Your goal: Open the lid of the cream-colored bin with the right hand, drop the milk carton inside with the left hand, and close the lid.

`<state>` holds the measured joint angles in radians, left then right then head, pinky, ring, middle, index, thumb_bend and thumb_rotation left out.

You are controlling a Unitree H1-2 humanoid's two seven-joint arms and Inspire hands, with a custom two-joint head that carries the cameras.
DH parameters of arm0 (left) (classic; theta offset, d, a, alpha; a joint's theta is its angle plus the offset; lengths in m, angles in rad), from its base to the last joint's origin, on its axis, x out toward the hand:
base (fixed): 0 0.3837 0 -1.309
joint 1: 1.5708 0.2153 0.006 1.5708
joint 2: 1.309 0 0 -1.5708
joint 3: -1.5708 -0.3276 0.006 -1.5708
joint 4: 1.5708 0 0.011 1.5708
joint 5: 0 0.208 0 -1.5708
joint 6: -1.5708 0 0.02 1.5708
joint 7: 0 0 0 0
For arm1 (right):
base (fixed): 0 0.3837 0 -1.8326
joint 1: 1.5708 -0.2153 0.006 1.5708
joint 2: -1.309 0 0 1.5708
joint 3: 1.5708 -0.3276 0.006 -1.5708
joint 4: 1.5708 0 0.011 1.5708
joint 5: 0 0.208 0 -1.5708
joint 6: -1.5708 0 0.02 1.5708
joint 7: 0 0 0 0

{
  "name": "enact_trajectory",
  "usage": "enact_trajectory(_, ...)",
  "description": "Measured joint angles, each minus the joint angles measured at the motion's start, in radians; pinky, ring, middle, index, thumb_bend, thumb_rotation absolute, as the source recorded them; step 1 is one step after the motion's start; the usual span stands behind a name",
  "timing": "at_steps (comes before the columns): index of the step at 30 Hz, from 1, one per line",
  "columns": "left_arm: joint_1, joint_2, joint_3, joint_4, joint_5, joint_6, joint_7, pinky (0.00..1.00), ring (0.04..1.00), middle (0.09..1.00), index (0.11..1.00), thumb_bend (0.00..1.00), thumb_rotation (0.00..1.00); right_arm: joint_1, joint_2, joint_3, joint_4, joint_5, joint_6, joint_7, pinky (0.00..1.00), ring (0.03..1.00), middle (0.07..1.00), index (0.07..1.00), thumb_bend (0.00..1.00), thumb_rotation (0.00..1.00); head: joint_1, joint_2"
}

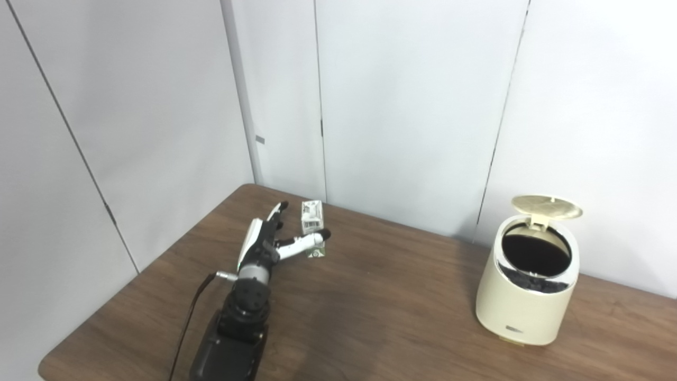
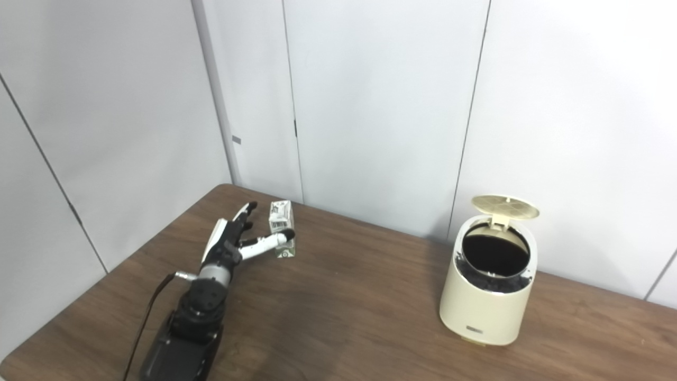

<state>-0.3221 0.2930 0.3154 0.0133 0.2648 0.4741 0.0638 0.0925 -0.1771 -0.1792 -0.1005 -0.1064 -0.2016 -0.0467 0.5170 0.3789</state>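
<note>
In the left eye view we see our left robot hand (image 1: 267, 241) at about nine o'clock on the table (image 1: 370, 296), fingers spread and holding nothing, its thumb lying across the front of the upright milk carton (image 1: 312, 217). The cream-colored bin (image 1: 526, 286) stands at three o'clock, well apart, its lid (image 1: 546, 206) raised.

In the right eye view we find the same: carton just beyond the released robot hand, bin open at three o'clock. Our right robot hand is out of sight.

Probably lab, white panel walls (image 1: 412, 106), table (image 1: 370, 317)
</note>
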Motion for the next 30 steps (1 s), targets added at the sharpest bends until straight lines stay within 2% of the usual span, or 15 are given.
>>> enact_trajectory(3, -0.033, 0.003, 0.018, 0.039, 0.042, 0.0, -0.044, 0.81, 0.989, 1.0, 1.0, 1.0, 0.35, -0.003, 0.0, 0.003, 0.003, -0.003, 0.0, 0.0, 0.58, 0.692, 0.722, 0.677, 0.28, 0.51, -0.009, -0.003)
enact_trajectory(8, -0.078, 0.014, 0.057, 0.095, 0.122, 0.0, -0.13, 0.79, 0.968, 1.0, 1.0, 1.0, 0.36, -0.008, -0.002, 0.005, 0.008, -0.003, -0.001, 0.0, 0.57, 0.682, 0.71, 0.67, 0.26, 0.46, -0.014, -0.005)
enact_trajectory(11, -0.103, 0.018, 0.079, 0.132, 0.169, 0.0, -0.163, 0.82, 0.987, 1.0, 1.0, 1.0, 0.34, -0.009, -0.007, 0.006, 0.011, -0.007, -0.001, -0.001, 0.56, 0.671, 0.697, 0.665, 0.25, 0.47, -0.023, -0.005)
enact_trajectory(15, -0.117, 0.032, 0.085, 0.182, 0.185, 0.0, -0.213, 0.81, 0.963, 1.0, 1.0, 1.0, 0.38, -0.014, -0.014, 0.008, 0.017, -0.022, -0.002, -0.002, 0.56, 0.665, 0.686, 0.652, 0.24, 0.47, -0.035, -0.006)
enact_trajectory(18, -0.119, 0.064, 0.057, 0.224, 0.157, -0.002, -0.237, 0.83, 0.974, 1.0, 1.0, 1.0, 0.42, -0.014, -0.015, 0.008, 0.018, -0.022, -0.002, -0.002, 0.55, 0.658, 0.678, 0.642, 0.25, 0.49, -0.038, -0.006)
enact_trajectory(20, -0.128, 0.107, 0.022, 0.244, 0.14, -0.002, -0.264, 0.84, 0.972, 1.0, 1.0, 1.0, 0.48, -0.014, -0.017, 0.009, 0.021, -0.027, -0.004, -0.003, 0.54, 0.65, 0.672, 0.634, 0.26, 0.51, -0.043, -0.008)
enact_trajectory(24, -0.143, 0.152, -0.017, 0.28, 0.135, -0.002, -0.281, 0.87, 0.979, 1.0, 1.0, 1.0, 0.46, -0.016, -0.019, 0.008, 0.027, -0.026, -0.01, -0.004, 0.54, 0.649, 0.674, 0.631, 0.27, 0.52, -0.057, -0.006)
enact_trajectory(26, -0.146, 0.153, -0.025, 0.286, 0.135, -0.002, -0.28, 0.86, 0.969, 0.996, 1.0, 1.0, 0.43, -0.016, -0.02, 0.008, 0.027, -0.025, -0.01, -0.004, 0.53, 0.646, 0.674, 0.632, 0.27, 0.51, -0.06, -0.005)
enact_trajectory(30, -0.147, 0.185, -0.087, 0.293, 0.132, -0.002, -0.278, 0.83, 0.935, 0.97, 1.0, 1.0, 0.42, -0.016, -0.024, 0.008, 0.033, -0.037, -0.012, -0.007, 0.51, 0.633, 0.666, 0.629, 0.27, 0.55, -0.064, -0.005)
